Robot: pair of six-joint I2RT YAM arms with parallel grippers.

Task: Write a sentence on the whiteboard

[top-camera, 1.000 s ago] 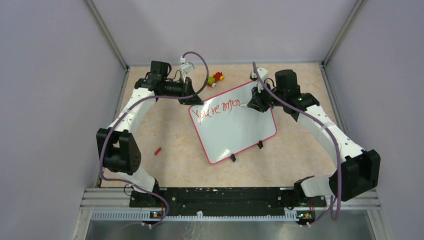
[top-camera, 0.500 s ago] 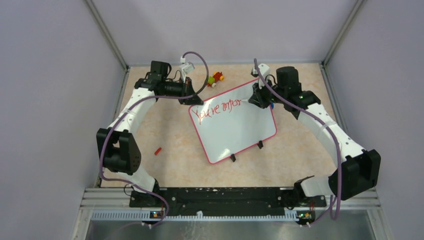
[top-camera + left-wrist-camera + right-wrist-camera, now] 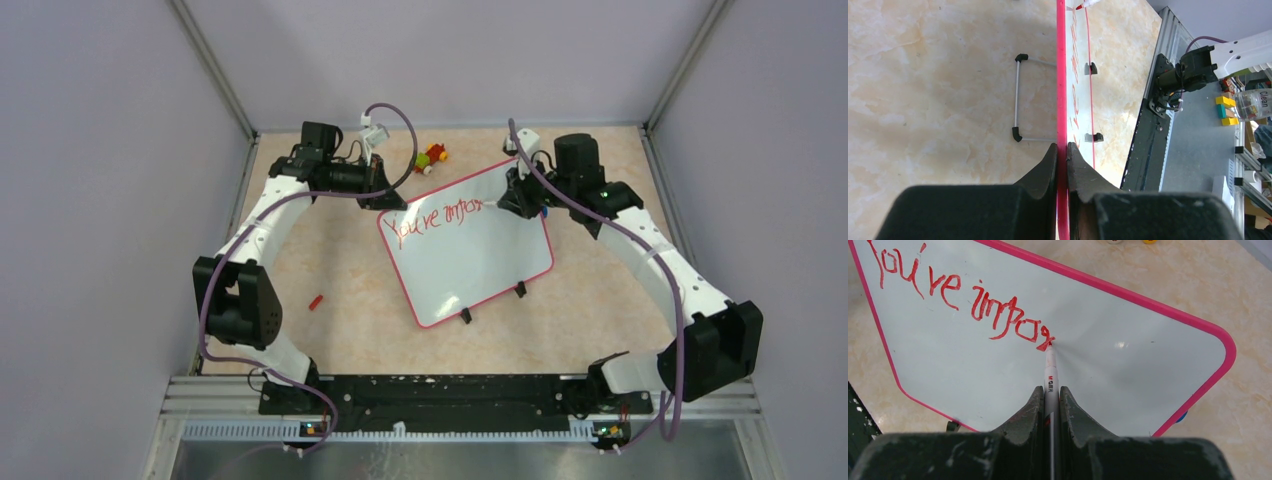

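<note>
The whiteboard (image 3: 470,262), white with a pink rim, lies tilted in the middle of the table. My left gripper (image 3: 386,200) is shut on its far left corner; the left wrist view shows the fingers of this gripper (image 3: 1062,146) pinching the pink rim (image 3: 1061,75) edge-on. My right gripper (image 3: 1051,389) is shut on a white marker (image 3: 1050,367). The marker's red tip touches the board at the end of the sentence (image 3: 963,300), which reads "You're impor" in slanted red letters. From above, the right gripper (image 3: 507,203) hovers over the board's far right part.
A small coloured toy (image 3: 432,156) sits beyond the board near the back wall. A red cap (image 3: 316,300) lies on the table to the left. Two black clips (image 3: 466,315) stick out of the board's near edge. Pale lavender walls close in three sides.
The right gripper has shifted slightly up the board. The left gripper and the board have not moved.
</note>
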